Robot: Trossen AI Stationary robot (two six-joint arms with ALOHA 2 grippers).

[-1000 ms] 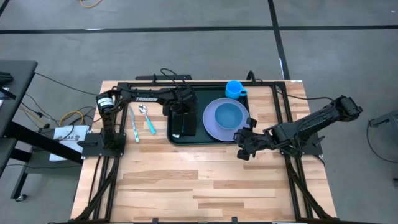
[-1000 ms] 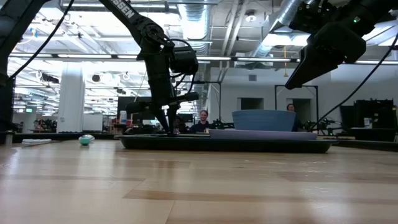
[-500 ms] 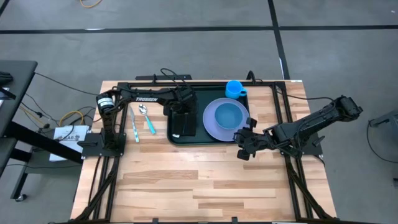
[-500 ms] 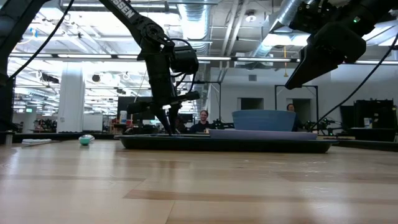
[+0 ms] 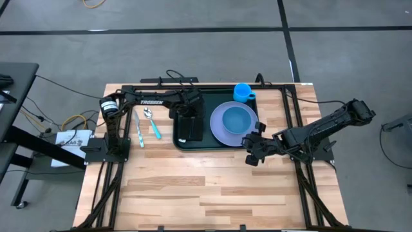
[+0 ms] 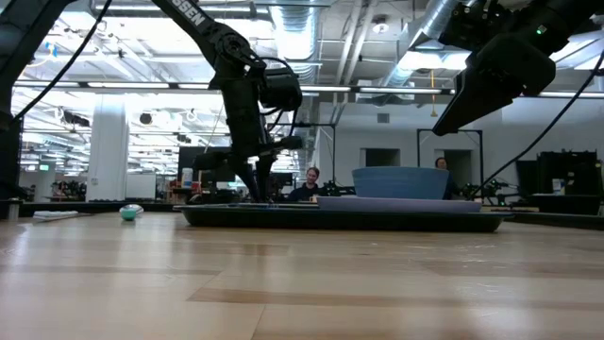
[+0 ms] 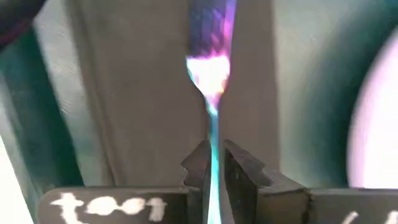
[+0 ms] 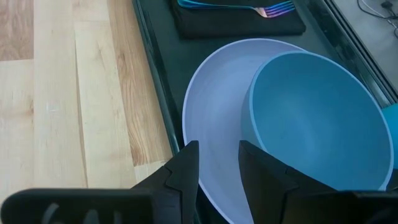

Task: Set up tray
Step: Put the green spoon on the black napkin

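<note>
The dark green tray [image 5: 206,96] lies at the table's far middle. A black napkin [image 5: 191,133] rests flat on the tray's left part; beside it sits a lavender plate [image 5: 219,129] with a blue bowl [image 5: 237,118] on it, and a blue cup [image 5: 243,91] stands in the far right corner. My left gripper [image 5: 187,116] is over the napkin, shut on an iridescent fork [image 7: 210,68] with a teal handle. My right gripper [image 5: 250,153] hovers open by the tray's near right corner, touching nothing. My left gripper pinches the fork's thin handle [image 7: 213,155] between its two fingers [image 7: 239,171], just behind the neck. In the low view the fingers [image 6: 257,192] point down from above onto the tray. The fork runs along the napkin, tines [image 8: 273,9] toward its far end, lying low on it.
A spoon [image 5: 152,122] and another teal-handled utensil [image 5: 140,132] lie on the bare wood left of the tray. Black frame rails run along the table's left and right sides. The near half of the table is open wood [image 5: 206,193].
</note>
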